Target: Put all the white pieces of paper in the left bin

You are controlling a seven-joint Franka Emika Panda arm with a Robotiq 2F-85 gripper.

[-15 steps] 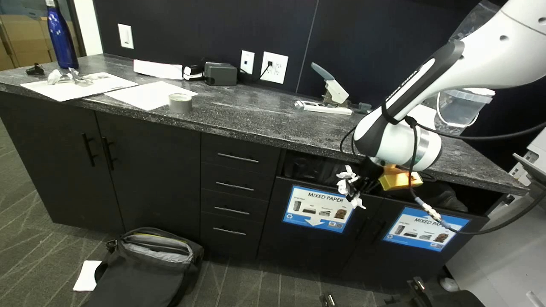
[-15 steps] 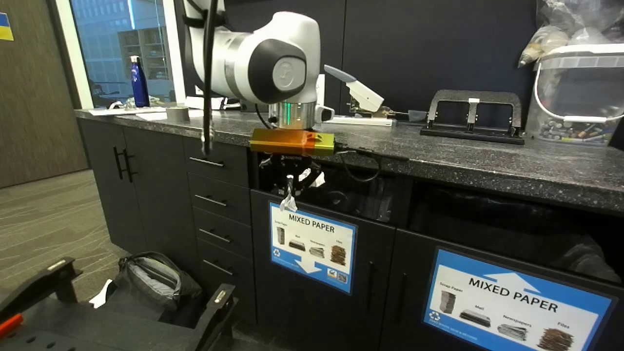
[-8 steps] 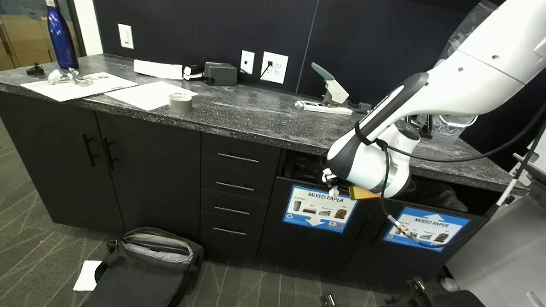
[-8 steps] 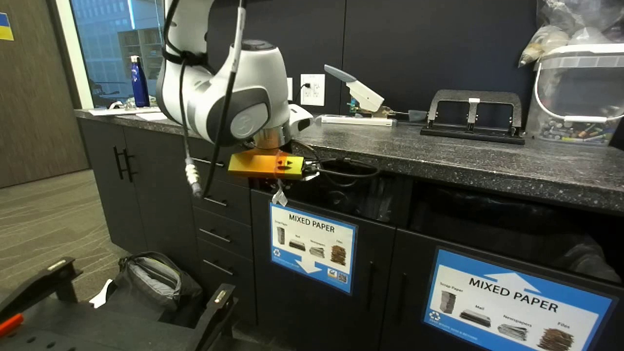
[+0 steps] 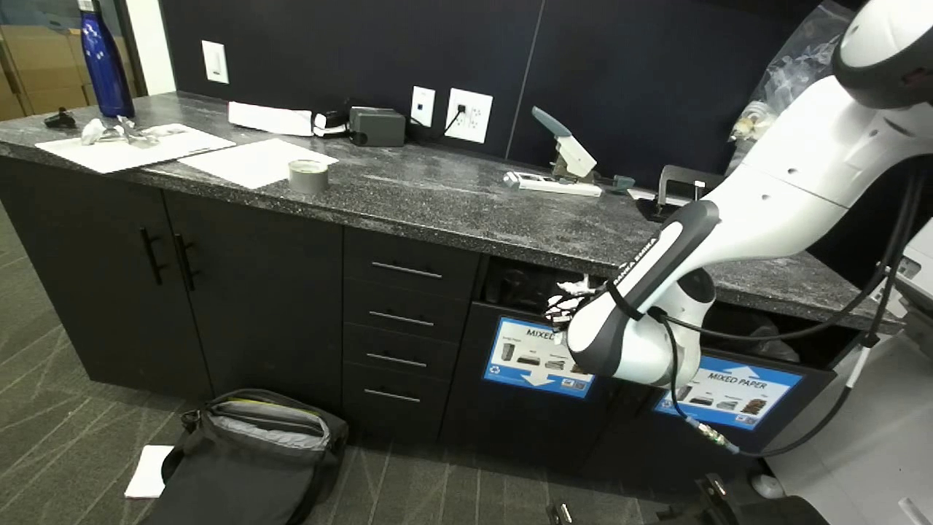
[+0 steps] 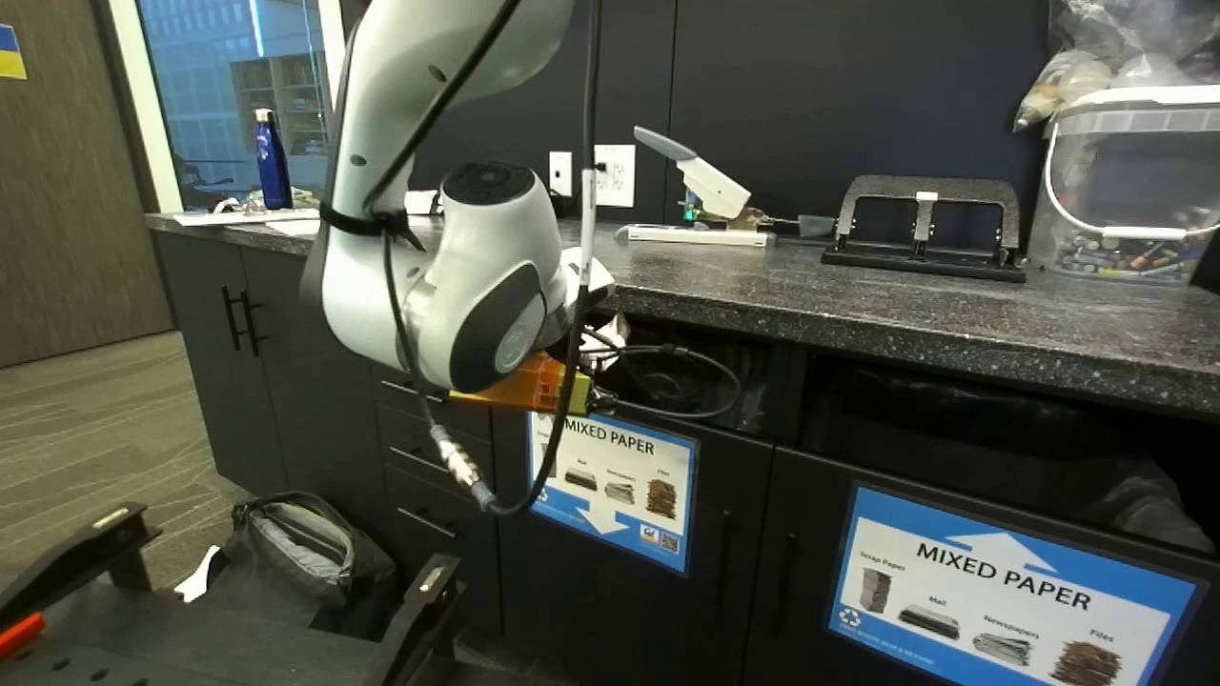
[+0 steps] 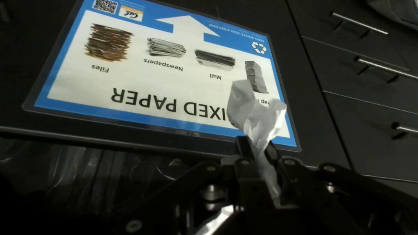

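Observation:
My gripper [image 7: 257, 146] is shut on a crumpled white piece of paper [image 7: 256, 107], which fans out past the fingertips; a further strip of white shows low beside the left finger. In an exterior view that white paper [image 5: 576, 286] shows at the mouth of the left bin [image 5: 543, 430], under the counter edge. The arm mostly covers the gripper in both exterior views. The left bin's label [image 7: 163, 75] appears upside down in the wrist view, with the dark bin opening [image 7: 91, 176] below it. More crumpled white pieces of paper [image 5: 95, 131] lie on a flat sheet at the counter's far end.
The counter's front edge [image 6: 724, 300] overhangs the opening. A similar labelled bin [image 6: 1010, 591] stands to the right. Stapler [image 6: 705, 191], hole punch [image 6: 925, 229], clear bucket [image 6: 1125, 191], tape roll [image 5: 307, 177] and blue bottle [image 5: 106, 62] are on the counter. A bag [image 5: 255, 459] lies on the floor.
My wrist has come down and tilted. The gripper, pointing downward before the label earlier, now points toward the cabinet with the paper at the left bin's opening, still gripped.

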